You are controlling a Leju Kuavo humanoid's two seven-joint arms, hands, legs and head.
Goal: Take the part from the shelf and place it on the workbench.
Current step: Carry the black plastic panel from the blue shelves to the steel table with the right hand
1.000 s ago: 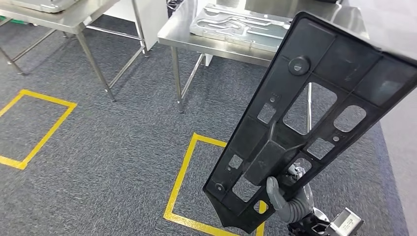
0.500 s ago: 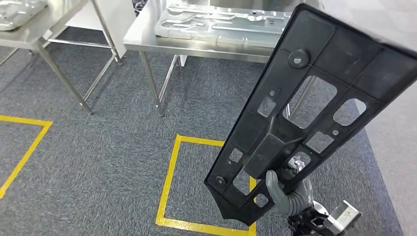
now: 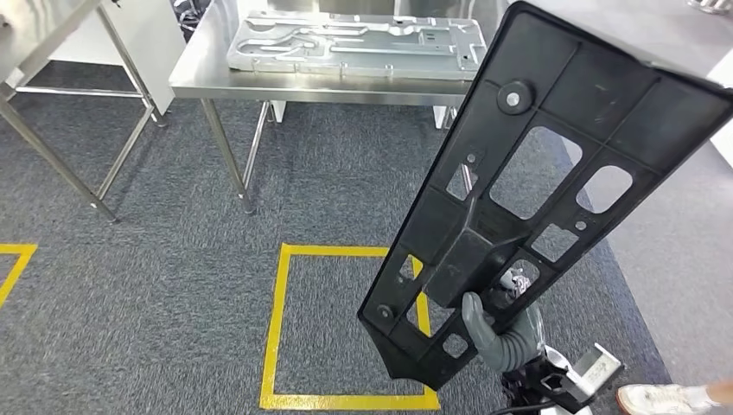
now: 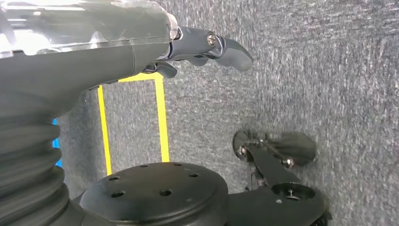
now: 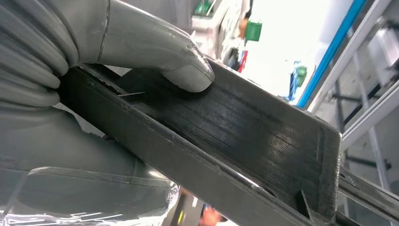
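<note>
Grey carpet (image 3: 173, 285); steel table (image 3: 199, 78) far. Right hand (image 3: 497, 333) grips black part (image 3: 553, 190), tilted. Left hand (image 4: 207, 47) empty, fingers apart. Step: carrying; next, likely approach table, lay part flat.

Yellow tape square (image 3: 275, 328) on grey carpet (image 3: 156, 277); second steel table (image 3: 43, 35) far left of it; white shoe (image 3: 661, 399) far right.

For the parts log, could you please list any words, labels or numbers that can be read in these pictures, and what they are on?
None can be read.
Black part held by the right hand: no label visible.
Metal plate on the workbench: bare.
Yellow floor tape: plain lines only.
</note>
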